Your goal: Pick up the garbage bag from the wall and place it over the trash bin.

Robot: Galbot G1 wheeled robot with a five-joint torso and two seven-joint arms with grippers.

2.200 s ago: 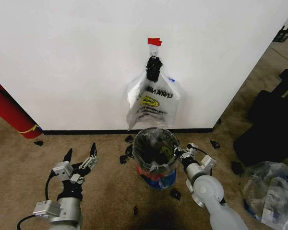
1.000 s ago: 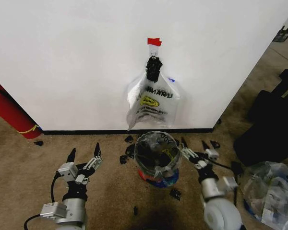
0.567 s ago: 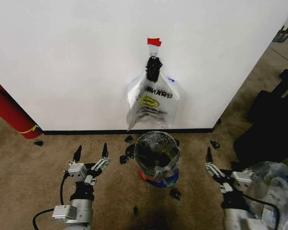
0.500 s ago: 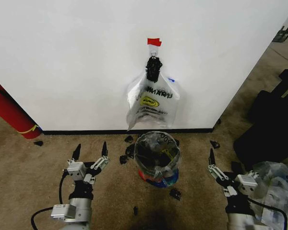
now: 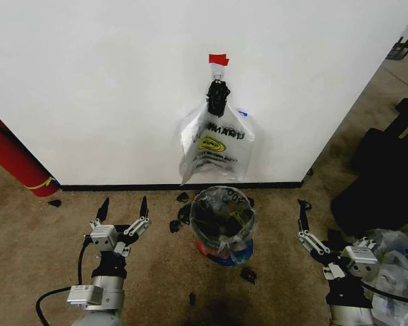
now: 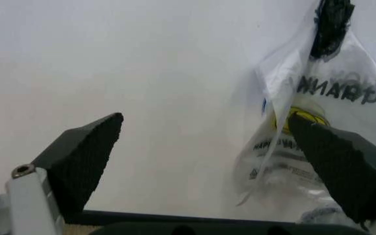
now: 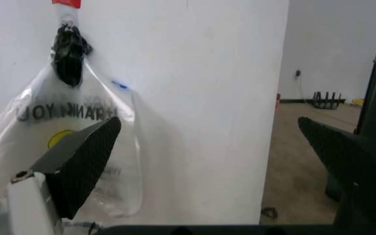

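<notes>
The garbage bag (image 5: 216,146), translucent white with black lettering and a yellow smiley, hangs on the wall (image 5: 109,88) from a black clip under a red tape tab (image 5: 218,59). It also appears in the left wrist view (image 6: 318,112) and the right wrist view (image 7: 70,132). The trash bin (image 5: 222,223) stands on the carpet right below it, red and blue, with printed translucent plastic over its rim. My left gripper (image 5: 124,205) is open and empty, raised to the bin's left. My right gripper (image 5: 319,227) is open and empty, raised to the bin's right. Both point toward the wall.
A red fire extinguisher (image 5: 13,159) leans at the wall's far left. Black scraps (image 5: 247,274) lie scattered on the carpet around the bin. Black cases (image 5: 384,176) and clear plastic bags (image 5: 387,268) crowd the right side. The wall ends at a corner on the right (image 5: 313,163).
My right gripper has left the bin's rim and drawn back to the right, standing open. The left gripper shifted only slightly. The hanging bag has not moved.
</notes>
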